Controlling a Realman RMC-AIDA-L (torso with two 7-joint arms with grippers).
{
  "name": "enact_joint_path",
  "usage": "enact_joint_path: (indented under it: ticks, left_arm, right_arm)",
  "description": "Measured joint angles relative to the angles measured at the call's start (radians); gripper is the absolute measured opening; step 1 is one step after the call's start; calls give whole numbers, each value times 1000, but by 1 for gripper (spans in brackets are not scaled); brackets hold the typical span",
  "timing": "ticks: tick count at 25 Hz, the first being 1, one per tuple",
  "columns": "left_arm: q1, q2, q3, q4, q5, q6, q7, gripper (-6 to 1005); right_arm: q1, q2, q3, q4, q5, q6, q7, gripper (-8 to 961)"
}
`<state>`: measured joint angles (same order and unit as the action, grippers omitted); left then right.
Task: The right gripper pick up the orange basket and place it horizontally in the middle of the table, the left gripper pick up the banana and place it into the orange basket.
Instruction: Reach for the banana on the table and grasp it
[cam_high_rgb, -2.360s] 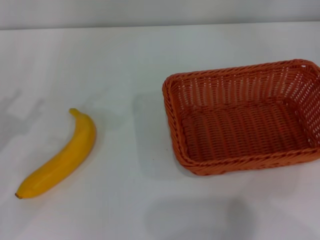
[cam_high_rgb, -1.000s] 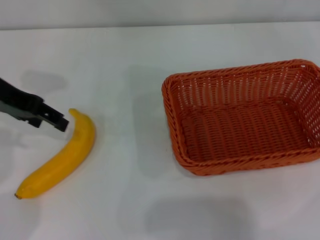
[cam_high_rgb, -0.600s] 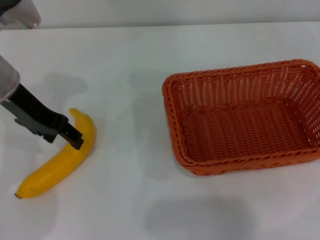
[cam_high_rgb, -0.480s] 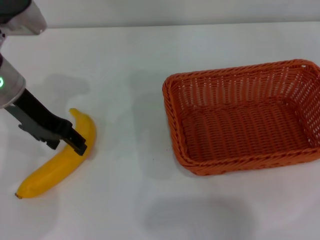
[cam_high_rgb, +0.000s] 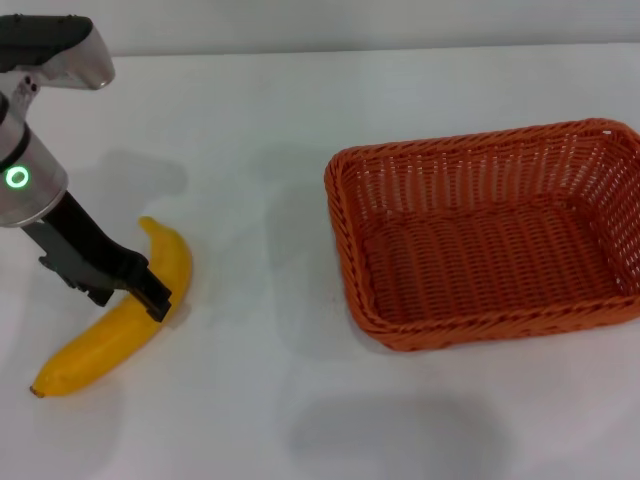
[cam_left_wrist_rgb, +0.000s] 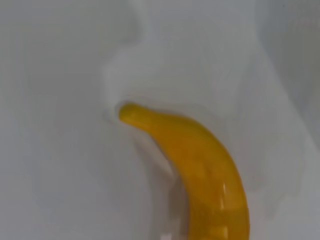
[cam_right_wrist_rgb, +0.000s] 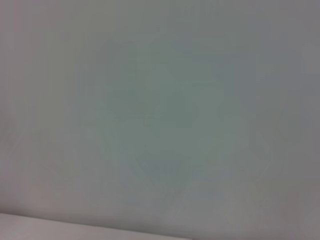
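1. The banana (cam_high_rgb: 118, 317) lies flat on the white table (cam_high_rgb: 250, 150), at the near left. Its dark tip points toward the near left corner, and its stem end curves away toward the far side.
2. The left gripper (cam_high_rgb: 152, 298) is down over the middle of the banana, its black body slanting in from the left. Its tip reaches across to the fruit's right edge and seems to touch it. Its fingers stand apart.
3. In the left wrist view the banana (cam_left_wrist_rgb: 200, 172) fills the middle, with its narrow stem end resting on the white surface, and none of that arm's fingers show.
4. The left arm's silver-white wrist, with its glowing green ring (cam_high_rgb: 16, 178), rises at the far left edge, above the gripper.
5. The orange basket (cam_high_rgb: 487, 232) sits upright on the right side of the table, well apart from the banana, its long side running left to right. Nothing lies inside it.
6. The right wrist view shows only a blank pale surface.
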<state>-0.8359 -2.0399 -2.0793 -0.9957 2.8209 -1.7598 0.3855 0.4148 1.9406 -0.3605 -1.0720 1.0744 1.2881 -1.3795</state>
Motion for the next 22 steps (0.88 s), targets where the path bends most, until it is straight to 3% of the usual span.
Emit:
enact_joint_path:
  ticks: [11, 22]
  left_arm:
    - [-4, -16, 30, 52, 9, 74, 21, 885]
    - [5, -20, 46, 70, 11, 144, 24, 849]
  right_arm:
    - [-2, 0, 0, 23, 0, -10, -2, 831]
    - [-6, 4, -2, 24, -1, -31, 1, 832]
